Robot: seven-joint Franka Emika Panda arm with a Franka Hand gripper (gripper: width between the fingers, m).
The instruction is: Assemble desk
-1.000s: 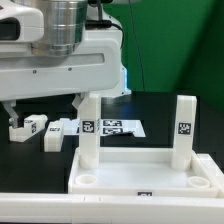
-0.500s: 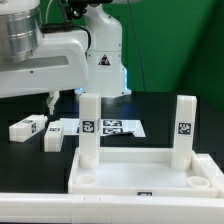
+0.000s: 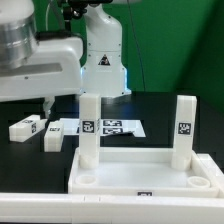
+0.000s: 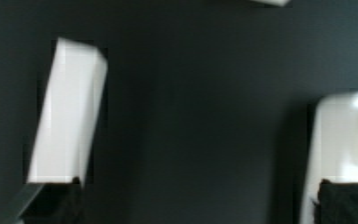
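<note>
We are viewing the white plastic rimmed tray-like desk top (image 3: 150,184), with two white square block legs (image 3: 90,130) standing in it. Two loose white block legs (image 3: 28,127) are lying beside it. The two-finger gripper (image 4: 197,203) is hovering above them, spread wide, empty. Descending misaligned, its fingertips risk striking and scattering both.

Black table (image 4: 202,120), tilted white leg (image 4: 69,110), second white leg (image 4: 345,135) well apart
</note>
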